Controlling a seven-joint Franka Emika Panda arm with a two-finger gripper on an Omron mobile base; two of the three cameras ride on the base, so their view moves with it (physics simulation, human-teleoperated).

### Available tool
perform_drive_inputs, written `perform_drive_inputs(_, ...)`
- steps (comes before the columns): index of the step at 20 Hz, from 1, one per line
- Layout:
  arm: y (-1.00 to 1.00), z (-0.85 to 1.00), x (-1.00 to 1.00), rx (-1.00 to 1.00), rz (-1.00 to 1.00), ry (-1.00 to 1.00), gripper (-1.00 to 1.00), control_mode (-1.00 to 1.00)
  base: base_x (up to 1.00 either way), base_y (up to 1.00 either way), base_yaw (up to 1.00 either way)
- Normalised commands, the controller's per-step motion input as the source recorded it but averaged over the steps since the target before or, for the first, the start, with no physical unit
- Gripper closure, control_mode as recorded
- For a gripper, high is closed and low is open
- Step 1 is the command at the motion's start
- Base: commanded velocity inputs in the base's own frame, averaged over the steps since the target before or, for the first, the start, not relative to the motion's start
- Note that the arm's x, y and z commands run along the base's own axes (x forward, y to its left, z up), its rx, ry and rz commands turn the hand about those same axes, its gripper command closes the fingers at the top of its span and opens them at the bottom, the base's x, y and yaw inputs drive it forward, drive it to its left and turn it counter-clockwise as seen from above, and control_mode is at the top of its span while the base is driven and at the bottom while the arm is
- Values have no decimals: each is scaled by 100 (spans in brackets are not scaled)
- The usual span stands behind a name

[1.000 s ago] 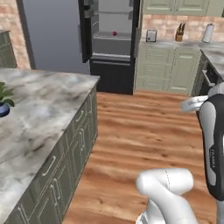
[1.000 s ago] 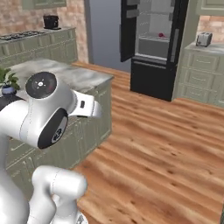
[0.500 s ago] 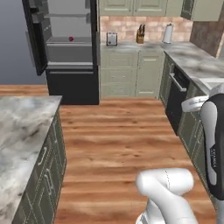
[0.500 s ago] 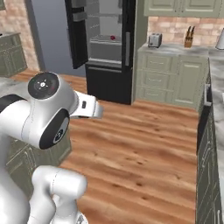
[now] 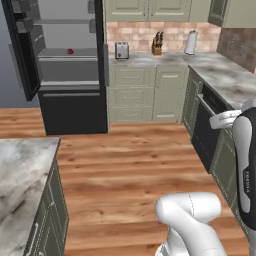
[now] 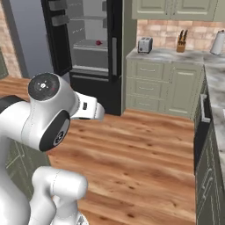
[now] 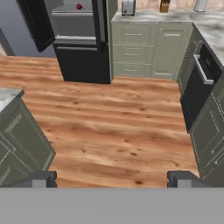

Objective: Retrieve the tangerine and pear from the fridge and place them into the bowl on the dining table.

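While my gripper [image 7: 111, 177] hangs high over the wooden floor [image 7: 113, 127], its two dark finger tips [image 7: 41, 178] stand wide apart and hold nothing. Far ahead of me stands the fridge [image 5: 62, 65], black and tall, with its doors swung open. On a pale shelf inside sits the pear [image 5: 70, 51], a tiny dark red dot. From my hand camera I see that red fruit [image 7: 79, 6] at the very top, well away from my fingers, past a long stretch of floor. A corner of the dining table [image 5: 20, 175], white marble with grey veins, sits low on my left side. Beside the fridge runs a counter [image 6: 176, 55] with a toaster [image 6: 144, 44], a knife block [image 6: 181, 42] and a paper towel roll [image 5: 191, 42]
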Motion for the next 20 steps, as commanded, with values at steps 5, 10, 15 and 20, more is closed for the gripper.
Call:
perform_drive_inputs(5,0,0,0,0,0,0,-100,100,100,16,12)
perform_drive_inputs(10,0,0,0,0,0,0,-100,100,100,24,29)
perform_drive_inputs(15,0,0,0,0,0,0,-100,100,100,34,48)
perform_drive_inputs(20,0,0,0,0,0,0,-100,100,100,38,50)
